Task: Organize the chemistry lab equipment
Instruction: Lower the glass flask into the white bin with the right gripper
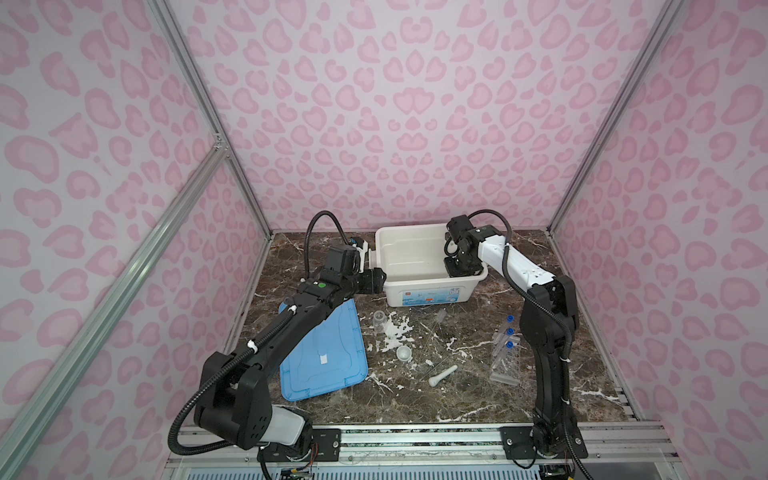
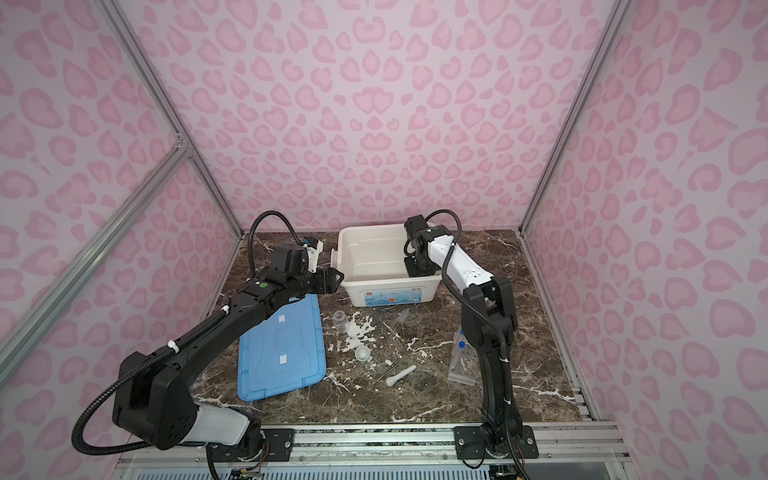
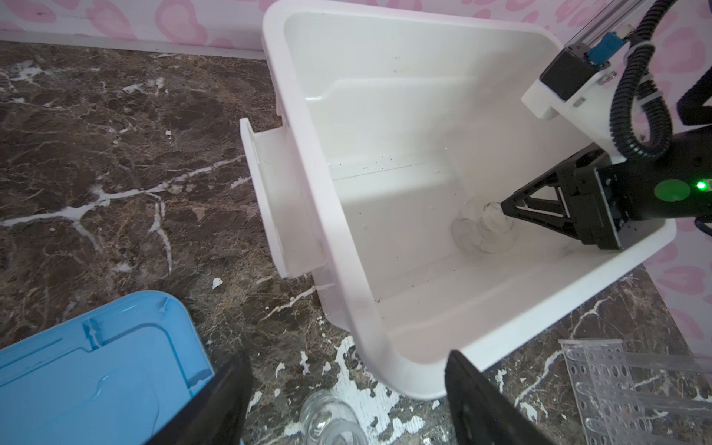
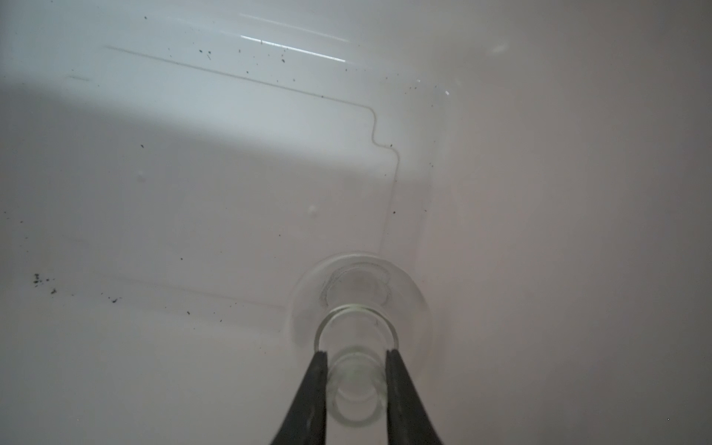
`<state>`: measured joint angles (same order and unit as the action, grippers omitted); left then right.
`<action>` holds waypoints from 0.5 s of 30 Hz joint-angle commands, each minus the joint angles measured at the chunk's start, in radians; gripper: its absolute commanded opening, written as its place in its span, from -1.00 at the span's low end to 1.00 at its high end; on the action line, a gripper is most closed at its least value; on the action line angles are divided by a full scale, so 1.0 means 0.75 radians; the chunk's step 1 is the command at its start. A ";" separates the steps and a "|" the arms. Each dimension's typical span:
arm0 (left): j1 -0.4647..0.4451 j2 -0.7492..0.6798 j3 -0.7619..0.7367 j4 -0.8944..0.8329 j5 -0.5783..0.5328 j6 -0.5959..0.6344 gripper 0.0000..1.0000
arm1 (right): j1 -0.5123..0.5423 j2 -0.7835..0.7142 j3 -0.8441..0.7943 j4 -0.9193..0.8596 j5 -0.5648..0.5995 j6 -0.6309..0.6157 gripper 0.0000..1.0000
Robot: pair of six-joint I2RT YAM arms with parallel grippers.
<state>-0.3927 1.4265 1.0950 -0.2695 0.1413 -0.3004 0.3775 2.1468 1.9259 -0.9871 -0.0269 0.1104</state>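
Marble tabletop point(image 1: 457, 399), white bin point(image 1: 409, 228) at back. Right gripper point(image 4: 356, 370) inside bin, clamped on the neck of a glass beaker point(image 4: 358, 304), low near the floor. Left gripper point(image 3: 346, 356) spread wide, holding nothing, just outside bin's left side.

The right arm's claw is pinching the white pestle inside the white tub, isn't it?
Not the pestle. The right gripper is shut on the neck of a clear glass beaker inside the white tub, as the right wrist view shows. The white pestle lies out on the table.
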 commanded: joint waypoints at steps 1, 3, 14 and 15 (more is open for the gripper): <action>0.000 -0.033 -0.024 -0.026 -0.039 0.005 0.61 | 0.000 0.010 -0.009 0.025 -0.025 0.012 -0.59; 0.000 -0.046 -0.051 -0.037 -0.033 0.004 0.61 | 0.001 0.005 -0.013 0.029 -0.033 0.010 -0.55; -0.076 -0.118 -0.155 -0.154 -0.131 0.058 0.58 | -0.002 -0.045 -0.007 0.040 -0.062 0.022 -0.13; -0.090 -0.115 -0.155 -0.169 -0.142 0.066 0.58 | -0.001 -0.056 -0.008 0.043 -0.065 0.026 -0.07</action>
<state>-0.4484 1.3479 0.9836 -0.3580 0.0708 -0.2798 0.3771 2.1170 1.9202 -0.9615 -0.0692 0.1211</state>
